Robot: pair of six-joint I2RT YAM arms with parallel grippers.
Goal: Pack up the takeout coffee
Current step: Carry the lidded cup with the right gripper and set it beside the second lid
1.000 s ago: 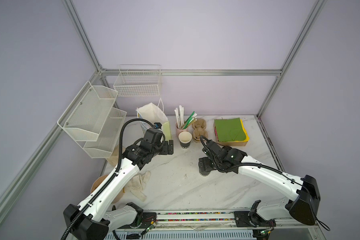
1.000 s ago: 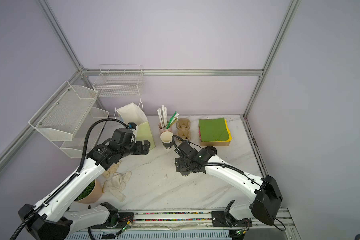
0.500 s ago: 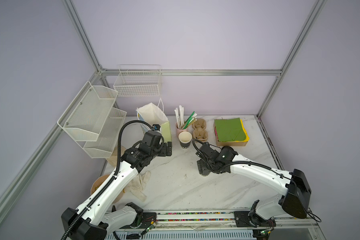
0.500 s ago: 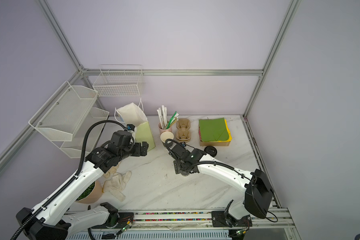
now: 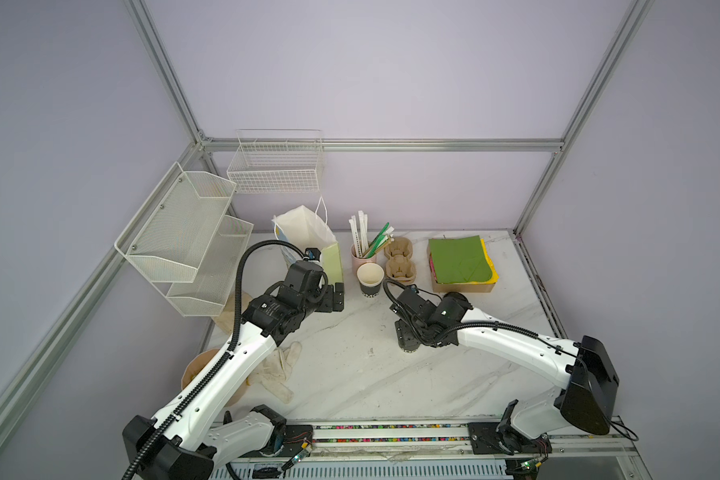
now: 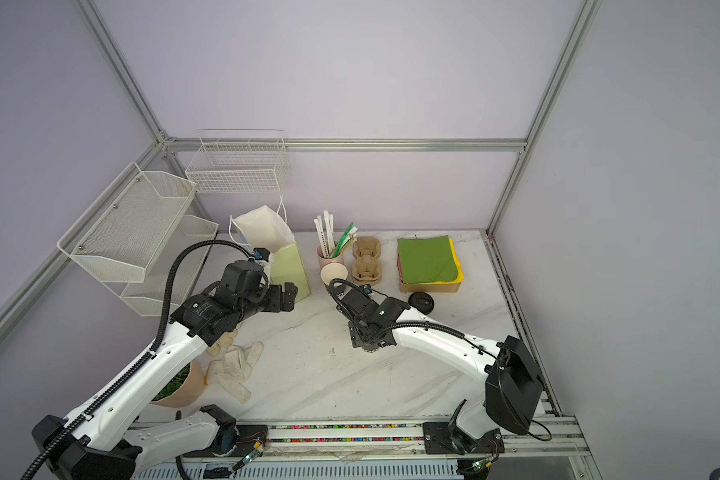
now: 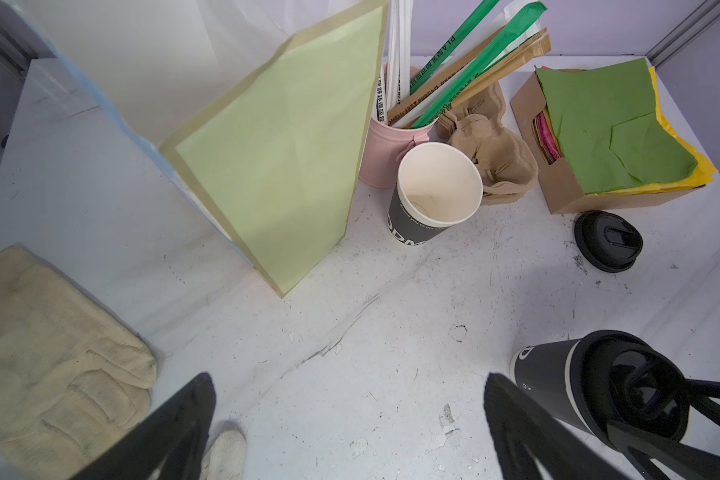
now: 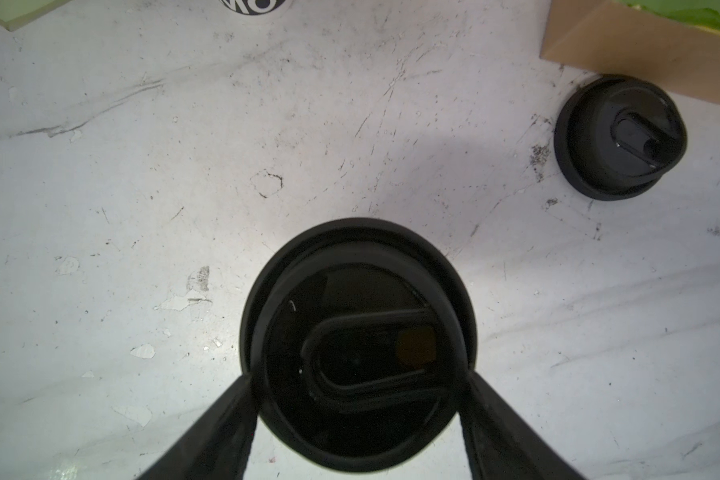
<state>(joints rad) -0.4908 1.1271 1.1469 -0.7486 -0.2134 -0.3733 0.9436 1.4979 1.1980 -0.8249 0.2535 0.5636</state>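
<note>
**Fig.** Coffee cup (image 7: 558, 386) stands on the table (image 8: 142, 187), mostly hidden under the right gripper (image 8: 358, 378) in both top views; jaws straddle its lid (image 8: 358, 286) (contact cannot be judged). Left gripper (image 7: 350, 415) hovers nearby, jaws wide, empty.

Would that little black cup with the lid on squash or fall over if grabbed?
The takeout coffee looks like paper, so its wall would probably give under a hard squeeze, though the fitted lid should stiffen the rim. It's taller than wide, so a push near the top could tip it.
</note>
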